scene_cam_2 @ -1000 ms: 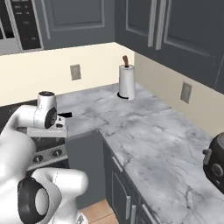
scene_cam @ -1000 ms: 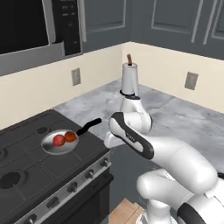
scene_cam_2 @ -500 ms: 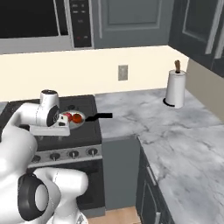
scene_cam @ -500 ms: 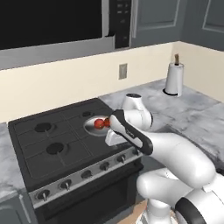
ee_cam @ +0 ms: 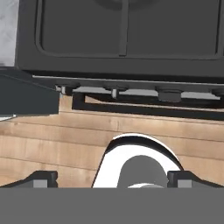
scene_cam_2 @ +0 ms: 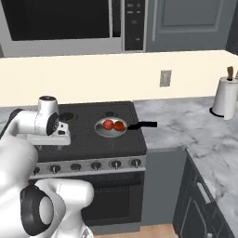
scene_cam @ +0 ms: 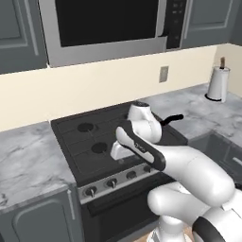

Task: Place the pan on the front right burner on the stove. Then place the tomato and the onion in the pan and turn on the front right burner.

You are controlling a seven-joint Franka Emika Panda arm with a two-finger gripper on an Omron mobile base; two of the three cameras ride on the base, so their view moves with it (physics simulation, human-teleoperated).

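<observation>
Pan [scene_cam_2: 110, 128], centre frame on stove [scene_cam_2: 88, 153], holds two red items; base has swung to face the knobs; gripper [ee_cam: 112, 178] wide open, empty.

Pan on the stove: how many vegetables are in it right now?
2, both round and reddish, side by side in the pan: the left vegetable and the right vegetable, nearer the handle. The shallow pan seems to hide nothing.

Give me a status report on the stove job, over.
Gripper jaws open, empty, above the floor in front of the stove. Pan on front right burner, two red items inside. Knobs untouched, nothing in the way.
</observation>
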